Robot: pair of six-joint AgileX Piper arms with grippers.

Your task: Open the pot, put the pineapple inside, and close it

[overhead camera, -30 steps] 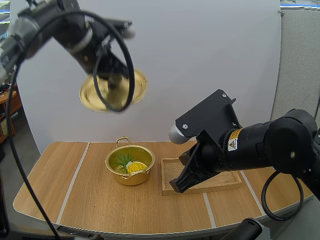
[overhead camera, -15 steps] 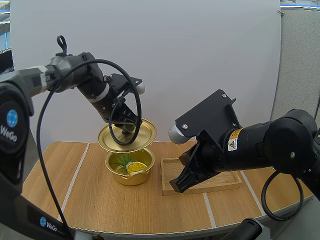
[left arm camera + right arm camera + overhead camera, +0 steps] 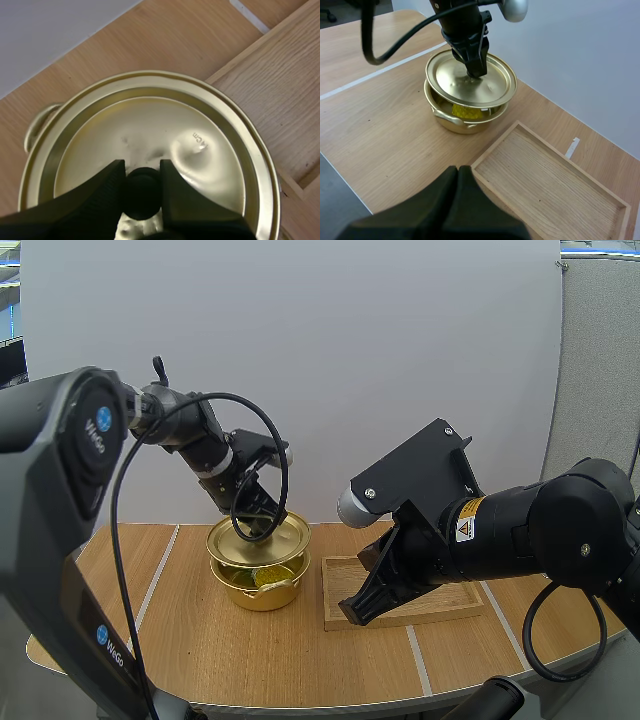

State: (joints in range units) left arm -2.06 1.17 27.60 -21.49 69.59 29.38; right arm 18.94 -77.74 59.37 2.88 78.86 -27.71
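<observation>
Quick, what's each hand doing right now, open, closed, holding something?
Left hand: closed on the knob of the lid, which is tilted over the pot.
Right hand: closed, holding nothing, near the wooden tray.

Gold pot [image 3: 262, 594] left of centre, yellow pineapple [image 3: 268, 577] inside. Gold lid [image 3: 258, 540] tilted on top, near edge raised, not seated.
</observation>
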